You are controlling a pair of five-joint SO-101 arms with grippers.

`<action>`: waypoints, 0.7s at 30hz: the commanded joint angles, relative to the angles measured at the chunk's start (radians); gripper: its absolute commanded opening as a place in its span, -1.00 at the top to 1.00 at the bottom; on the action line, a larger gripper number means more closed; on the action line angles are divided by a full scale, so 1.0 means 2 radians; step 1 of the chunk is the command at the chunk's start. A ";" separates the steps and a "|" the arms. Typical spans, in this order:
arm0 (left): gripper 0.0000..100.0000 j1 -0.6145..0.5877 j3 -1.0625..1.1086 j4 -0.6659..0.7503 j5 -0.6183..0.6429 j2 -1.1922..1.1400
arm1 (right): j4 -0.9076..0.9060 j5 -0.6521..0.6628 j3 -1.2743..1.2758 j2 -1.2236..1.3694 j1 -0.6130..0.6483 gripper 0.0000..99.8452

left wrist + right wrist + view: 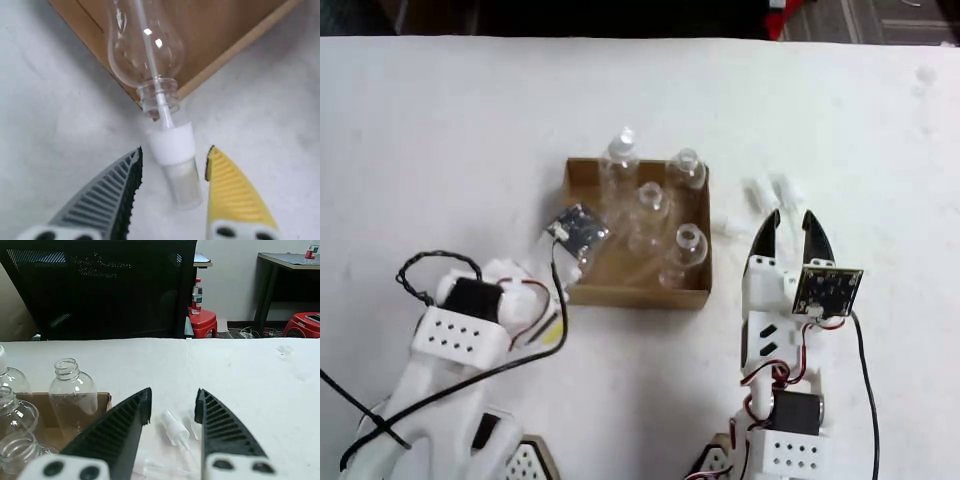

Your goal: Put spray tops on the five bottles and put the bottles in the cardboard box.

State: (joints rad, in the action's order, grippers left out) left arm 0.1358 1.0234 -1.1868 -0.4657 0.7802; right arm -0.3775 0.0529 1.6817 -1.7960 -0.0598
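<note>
Where the right pincer gapes, a spray top lies.

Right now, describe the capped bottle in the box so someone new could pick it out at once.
Find the cardboard box in the middle of the white table. In its far corner, on the left arm's side, stands a clear bottle. It wears a white top; the three bottles standing beside it have open necks.
</note>
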 commanded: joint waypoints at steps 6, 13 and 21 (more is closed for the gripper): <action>0.92 0.007 -0.031 0.008 0.007 -0.002 | 0.007 0.006 0.005 0.001 0.001 0.74; 0.92 0.007 -0.103 0.005 0.006 -0.002 | 0.007 0.006 0.005 0.001 0.001 0.74; 0.66 0.010 -0.140 0.001 0.007 -0.002 | 0.007 0.006 0.005 0.001 0.000 0.74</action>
State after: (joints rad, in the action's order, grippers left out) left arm 0.1404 0.8086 -1.1868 -0.4641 0.7772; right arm -0.3775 0.0529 1.6817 -1.7960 -0.0598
